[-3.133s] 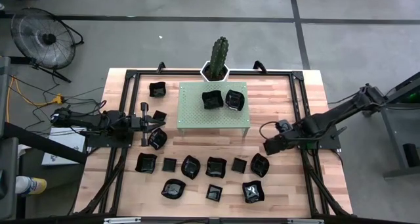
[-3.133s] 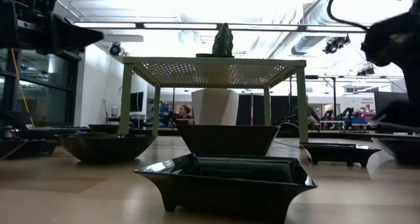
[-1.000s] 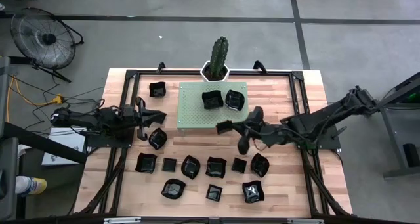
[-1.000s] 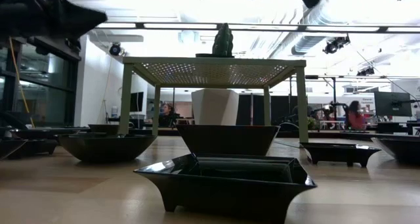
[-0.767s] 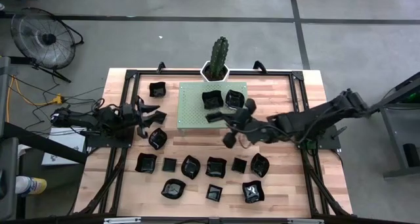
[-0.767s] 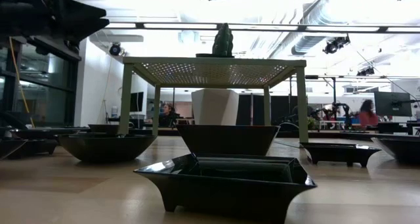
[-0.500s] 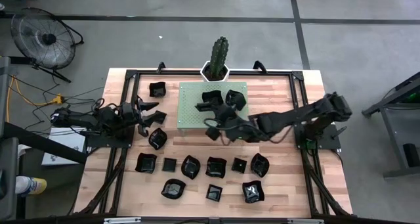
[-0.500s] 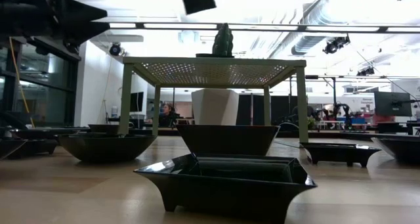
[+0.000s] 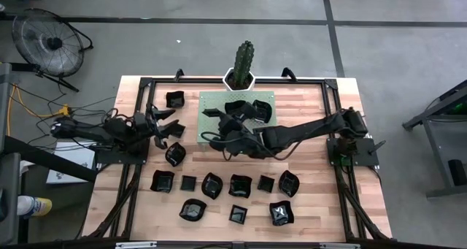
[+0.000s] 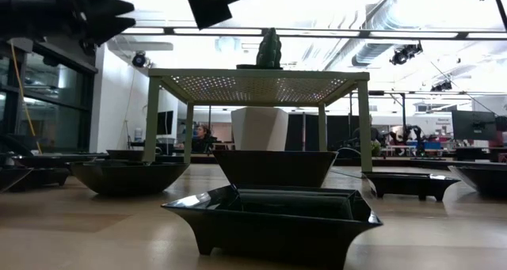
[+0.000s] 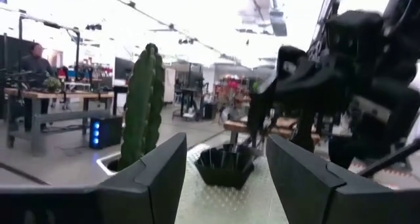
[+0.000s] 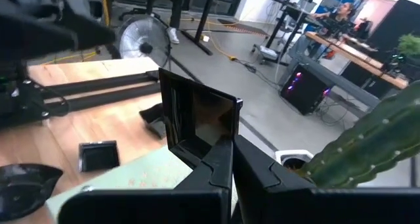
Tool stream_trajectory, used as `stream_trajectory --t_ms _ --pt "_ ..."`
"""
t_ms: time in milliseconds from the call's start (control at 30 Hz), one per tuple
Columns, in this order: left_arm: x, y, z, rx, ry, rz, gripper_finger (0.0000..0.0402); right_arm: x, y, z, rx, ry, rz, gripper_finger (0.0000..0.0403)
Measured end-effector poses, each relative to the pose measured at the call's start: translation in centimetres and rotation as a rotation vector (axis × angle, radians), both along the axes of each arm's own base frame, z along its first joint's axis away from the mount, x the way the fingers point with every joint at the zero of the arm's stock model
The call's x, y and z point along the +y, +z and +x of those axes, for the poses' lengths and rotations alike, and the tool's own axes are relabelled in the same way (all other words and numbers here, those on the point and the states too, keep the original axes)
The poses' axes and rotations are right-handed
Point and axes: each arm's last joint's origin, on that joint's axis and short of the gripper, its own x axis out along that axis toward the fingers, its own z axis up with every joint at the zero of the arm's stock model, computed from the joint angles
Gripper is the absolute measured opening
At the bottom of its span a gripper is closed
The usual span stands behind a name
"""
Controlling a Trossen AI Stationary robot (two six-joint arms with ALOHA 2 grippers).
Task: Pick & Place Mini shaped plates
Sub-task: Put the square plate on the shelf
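The right wrist view shows what the high view blurs: the right gripper [image 12: 226,159] pinches a square plate [image 12: 197,119], glossy black, standing on edge, its hollow facing the camera. Seen from above, it hangs over the pale green perforated stand [image 9: 211,132], seemingly near the stand's left edge. The left gripper [image 9: 166,125], fingers spread and empty, waits left of the stand. Other black plates [image 9: 241,185] lie in front of the stand.
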Motion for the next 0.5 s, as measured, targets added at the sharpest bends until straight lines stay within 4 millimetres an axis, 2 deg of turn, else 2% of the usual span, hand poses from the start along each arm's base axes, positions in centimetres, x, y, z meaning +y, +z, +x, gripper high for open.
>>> stream_trajectory --t_ms 233,500 --pt "-0.2 -0.1 1.8 0.033 0.036 -0.022 0.0208 -0.3 0.2 0.2 0.001 -0.019 -0.026 0.0" --pt "-0.8 3.7 5.3 0.205 0.098 0.091 0.0208 -0.9 0.3 0.3 -0.022 -0.039 -0.019 0.0"
